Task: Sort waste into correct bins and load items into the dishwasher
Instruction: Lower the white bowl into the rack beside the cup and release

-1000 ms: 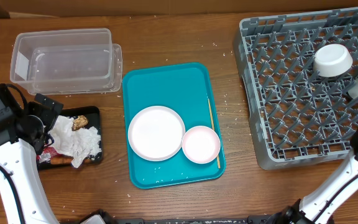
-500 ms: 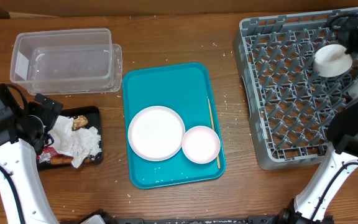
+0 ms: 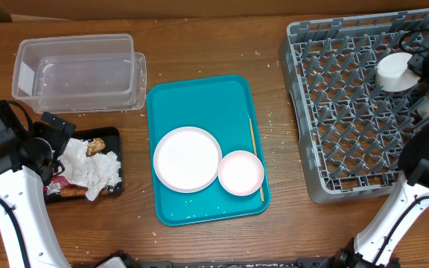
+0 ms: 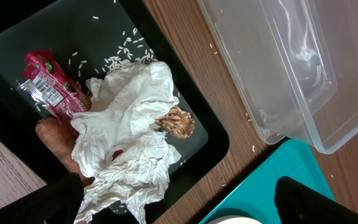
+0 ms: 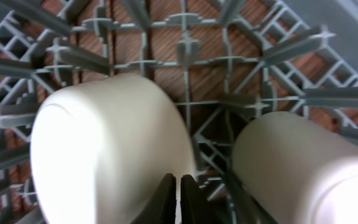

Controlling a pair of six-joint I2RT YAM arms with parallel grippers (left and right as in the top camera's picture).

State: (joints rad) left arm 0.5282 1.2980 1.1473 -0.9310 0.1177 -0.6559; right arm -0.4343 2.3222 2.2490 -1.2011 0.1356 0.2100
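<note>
The black tray point(image 3: 104, 134) holds white napkins point(image 4: 129, 124), a red wrapper point(image 4: 48, 90), a carrot point(image 4: 51, 140) and a brown food bit point(image 4: 178, 121). My left gripper point(image 4: 179, 208) hangs open and empty over the tray. A white plate point(image 3: 187, 158), a pink saucer point(image 3: 240, 173) and a wooden stick point(image 3: 255, 156) lie on the teal tray point(image 3: 199, 97). The grey dish rack point(image 3: 334, 112) holds two white cups point(image 5: 104, 149) point(image 5: 297, 168). My right gripper point(image 5: 179, 193) is shut, its tips at the left cup's right edge, between the cups.
A clear plastic container point(image 3: 77, 71) stands at the back left, just beyond the black tray. The teal tray lies between the black tray and the rack. The rack's raised walls and upright pegs point(image 5: 185, 56) surround the right gripper.
My right arm has come down over the rack to the cups. The left cup has stayed in place. The left arm has not moved.
</note>
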